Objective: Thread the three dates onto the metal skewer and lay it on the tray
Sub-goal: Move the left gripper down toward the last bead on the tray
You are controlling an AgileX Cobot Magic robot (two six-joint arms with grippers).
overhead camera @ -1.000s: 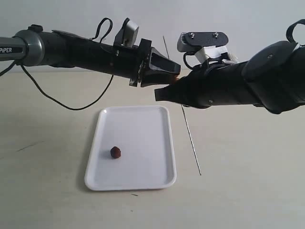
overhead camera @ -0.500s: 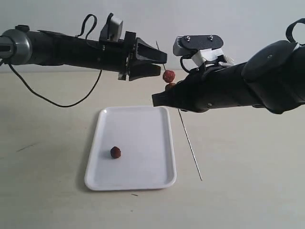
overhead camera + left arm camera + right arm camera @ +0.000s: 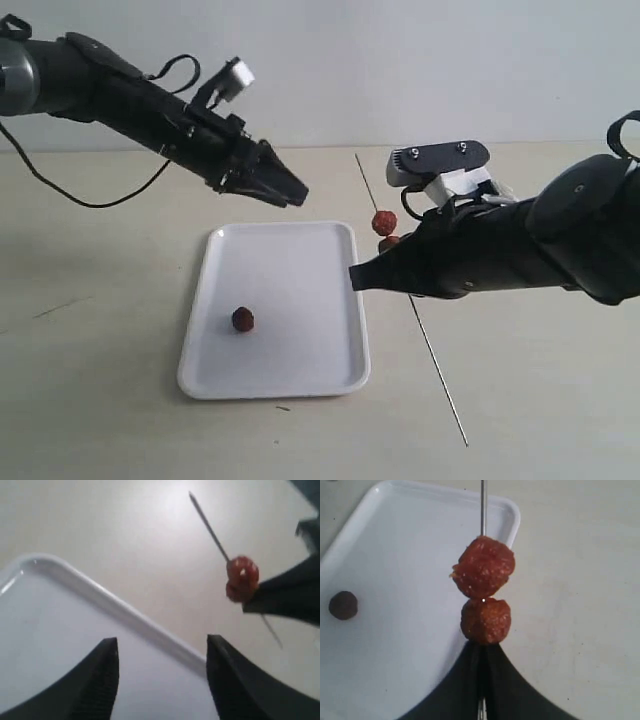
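Beige tabletop (image 3: 100,420) meets a plain wall. Over the tray (image 3: 300,270) at its 12 o'clock rim hangs the left gripper (image 3: 290,192), jaws parted and empty. A loose date (image 3: 243,319) lies toward the tray's 9 o'clock. At 3 o'clock the right gripper (image 3: 360,278) pinches the metal skewer (image 3: 440,385), with two dates (image 3: 383,221) threaded just beyond its tips.

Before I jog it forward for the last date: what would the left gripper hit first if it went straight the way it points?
Probably the tray, near its rim: the wrist view shows that rim framed by the open left gripper. The skewered dates sit off to the side. Depth is uncertain.
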